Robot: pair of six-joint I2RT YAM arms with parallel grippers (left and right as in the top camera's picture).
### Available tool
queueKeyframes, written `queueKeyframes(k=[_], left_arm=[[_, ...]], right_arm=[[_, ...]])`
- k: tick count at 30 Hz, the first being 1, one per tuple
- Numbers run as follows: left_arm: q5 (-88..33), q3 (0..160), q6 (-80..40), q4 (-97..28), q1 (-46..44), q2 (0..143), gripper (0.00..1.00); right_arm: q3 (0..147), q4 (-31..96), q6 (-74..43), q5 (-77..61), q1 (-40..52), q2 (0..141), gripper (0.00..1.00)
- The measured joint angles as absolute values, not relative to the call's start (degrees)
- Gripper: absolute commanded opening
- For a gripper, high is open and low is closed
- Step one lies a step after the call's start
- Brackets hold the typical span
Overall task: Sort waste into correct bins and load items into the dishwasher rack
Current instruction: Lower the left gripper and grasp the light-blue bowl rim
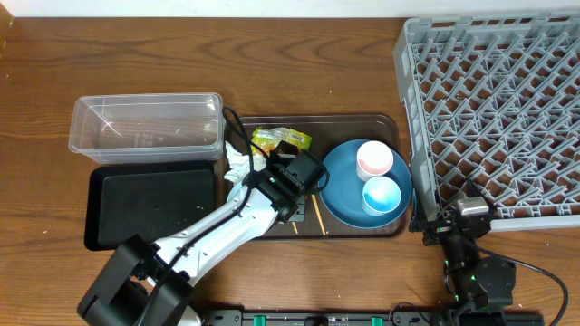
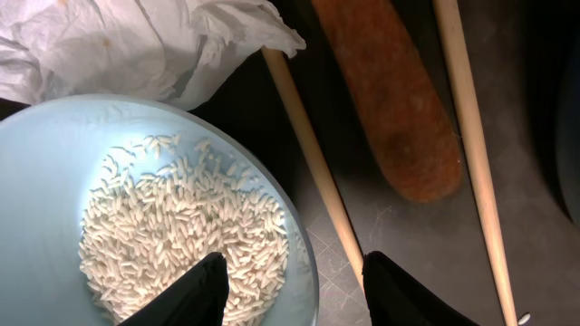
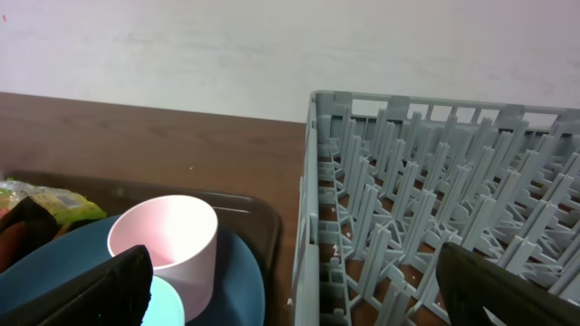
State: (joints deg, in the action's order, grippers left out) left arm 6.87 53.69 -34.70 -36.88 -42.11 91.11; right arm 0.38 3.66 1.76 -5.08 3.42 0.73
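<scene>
- Bowl (image 2: 54,163) of rice (image 2: 181,226), lower left, cut off by the frame edge; left gripper (image 2: 292,272), jaws half apart, straddles its rim.
- Napkin (image 2: 118,45), sausage (image 2: 390,100) and chopsticks (image 2: 308,145) lie beside it.
- Right gripper (image 3: 292,272) gapes wide beside the rack (image 3: 408,163).

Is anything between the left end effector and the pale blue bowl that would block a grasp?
Nothing visible lies between them. The open jaws of the left end effector straddle the rim of the pale blue bowl, one finger over the rice. A chopstick passes close by the outer finger.
</scene>
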Motion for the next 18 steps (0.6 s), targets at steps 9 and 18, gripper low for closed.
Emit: queueKeyframes(k=[9, 18], left_arm=[[6.87, 53.06, -34.72, -36.47, -42.11, 91.11, 0.50], [6.87, 53.06, -34.70, -35.35, -42.11, 91.15, 0.50]], right_arm=[[0.38, 3.64, 1.76, -5.06, 3.42, 0.73, 0.99], [0.38, 3.66, 1.76, -5.06, 3.42, 0.73, 0.99]])
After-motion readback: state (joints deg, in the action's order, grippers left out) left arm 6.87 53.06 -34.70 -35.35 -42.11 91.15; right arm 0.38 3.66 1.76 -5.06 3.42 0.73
